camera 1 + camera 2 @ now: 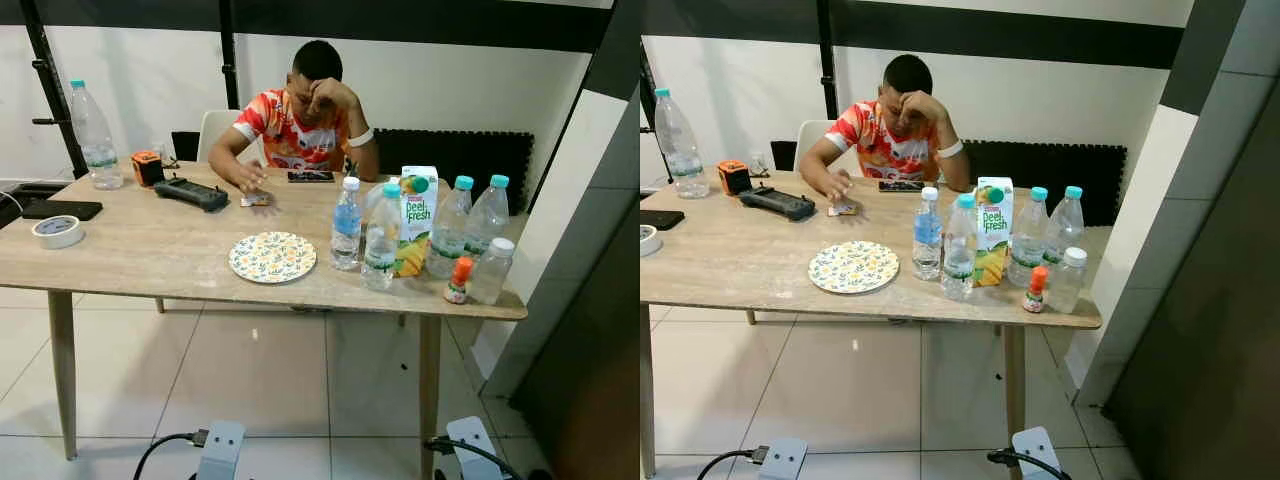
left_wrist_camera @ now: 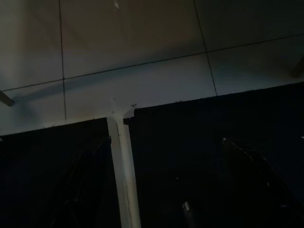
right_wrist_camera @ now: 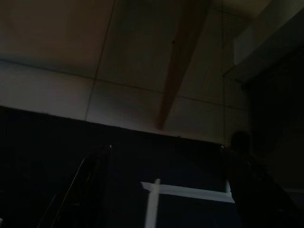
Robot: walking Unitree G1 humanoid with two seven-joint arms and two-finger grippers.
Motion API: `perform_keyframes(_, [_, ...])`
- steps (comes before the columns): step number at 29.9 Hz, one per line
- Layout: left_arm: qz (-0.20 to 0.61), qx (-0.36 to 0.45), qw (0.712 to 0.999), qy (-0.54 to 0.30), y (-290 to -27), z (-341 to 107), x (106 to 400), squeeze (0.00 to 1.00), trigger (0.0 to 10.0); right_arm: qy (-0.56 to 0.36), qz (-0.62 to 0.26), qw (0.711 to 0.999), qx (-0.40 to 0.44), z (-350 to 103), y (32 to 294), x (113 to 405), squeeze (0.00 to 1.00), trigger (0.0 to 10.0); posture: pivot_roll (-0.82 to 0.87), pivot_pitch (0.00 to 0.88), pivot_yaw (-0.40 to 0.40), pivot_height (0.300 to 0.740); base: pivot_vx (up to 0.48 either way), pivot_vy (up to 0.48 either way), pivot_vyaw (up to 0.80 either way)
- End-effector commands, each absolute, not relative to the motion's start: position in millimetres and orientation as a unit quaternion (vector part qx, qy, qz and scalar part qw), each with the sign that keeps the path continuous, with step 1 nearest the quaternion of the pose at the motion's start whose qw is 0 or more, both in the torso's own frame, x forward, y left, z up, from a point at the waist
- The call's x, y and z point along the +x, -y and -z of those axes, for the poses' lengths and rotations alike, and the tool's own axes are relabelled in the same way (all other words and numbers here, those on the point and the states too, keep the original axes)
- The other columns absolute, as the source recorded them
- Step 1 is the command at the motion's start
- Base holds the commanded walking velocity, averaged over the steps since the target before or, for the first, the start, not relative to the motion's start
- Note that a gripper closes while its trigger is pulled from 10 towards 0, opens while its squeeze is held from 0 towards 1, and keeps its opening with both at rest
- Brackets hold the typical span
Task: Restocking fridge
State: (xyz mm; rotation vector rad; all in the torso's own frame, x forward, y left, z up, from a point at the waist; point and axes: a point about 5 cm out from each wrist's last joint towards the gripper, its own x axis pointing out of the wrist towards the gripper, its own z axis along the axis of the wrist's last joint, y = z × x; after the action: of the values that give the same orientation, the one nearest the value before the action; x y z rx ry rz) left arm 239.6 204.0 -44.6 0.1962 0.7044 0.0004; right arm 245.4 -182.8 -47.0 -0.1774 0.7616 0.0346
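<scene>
Pale wood-grain surface [image 1: 140, 250] ahead, with the restocking goods clustered at its right end: white-and-green juice carton [image 1: 418, 220] reading "Peel Fresh", with fruit pictured on its front. Around it, clear plastic water bottles with teal caps [image 1: 382, 238], one blue-labelled bottle with a white cap [image 1: 346, 224], another white-capped bottle [image 1: 491, 270], labels too small to read. Small orange-capped sauce bottle [image 1: 458, 281] near the front edge. Round floral-patterned plate [image 1: 272, 257] just left of the bottles. Person in an orange patterned shirt [image 1: 297, 125] seated behind. Left end effector [image 2: 156, 180] and right end effector [image 3: 166, 185] low over the tiled floor, fingers spread wide, holding nothing.
</scene>
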Motion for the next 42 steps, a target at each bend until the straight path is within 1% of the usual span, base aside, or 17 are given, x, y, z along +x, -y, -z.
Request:
perform_keyframes(1, [0.001, 0.103, 0.933, -0.346, -211.4, 43.6, 238.9, 0.0, 10.0, -0.372, -0.013, 0.925, -0.076, 47.8, 182.2, 244.5, 0.0, 10.0, -0.01, 0.034, -0.012, 0.74, 0.0, 0.0, 0.0])
perform_keyframes(11, [0.005, 0.103, 0.934, -0.341, -208.7, 42.6, 240.7, 0.0, 10.0, -0.374, -0.01, 0.926, -0.06, 49.6, 178.9, 242.3, 0.0, 10.0, -0.01, 0.044, -0.012, 0.74, 0.0, 0.0, 0.0])
perform_keyframes(18, [0.001, 0.092, 0.938, -0.334, -203.5, 43.4, 239.7, 0.0, 10.0, -0.375, -0.017, 0.925, -0.062, 50.1, 178.6, 241.6, 0.0, 10.0, -0.01, 0.053, -0.035, 0.74, 0.0, 0.0, 0.0])
perform_keyframes(31, [0.012, 0.094, 0.94, -0.329, -201.9, 41.0, 243.3, 0.0, 10.0, -0.37, -0.009, 0.927, -0.055, 48.8, 180.1, 242.8, 0.0, 10.0, -0.01, 0.062, -0.012, 0.74, 0.0, 0.0, 0.0])
perform_keyframes(39, [0.016, 0.095, 0.94, -0.327, -201.2, 39.3, 246.0, 0.0, 10.0, -0.372, -0.008, 0.927, -0.051, 50.3, 179.3, 240.7, 0.0, 10.0, -0.01, 0.059, -0.012, 0.74, 0.0, 0.0, 0.0])
perform_keyframes(42, [0.015, 0.094, 0.94, -0.326, -201.5, 39.1, 246.1, 0.0, 10.0, -0.373, -0.008, 0.926, -0.052, 50.4, 179.2, 240.8, 0.0, 10.0, -0.01, 0.057, -0.016, 0.74, 0.267, 0.0, 0.0])
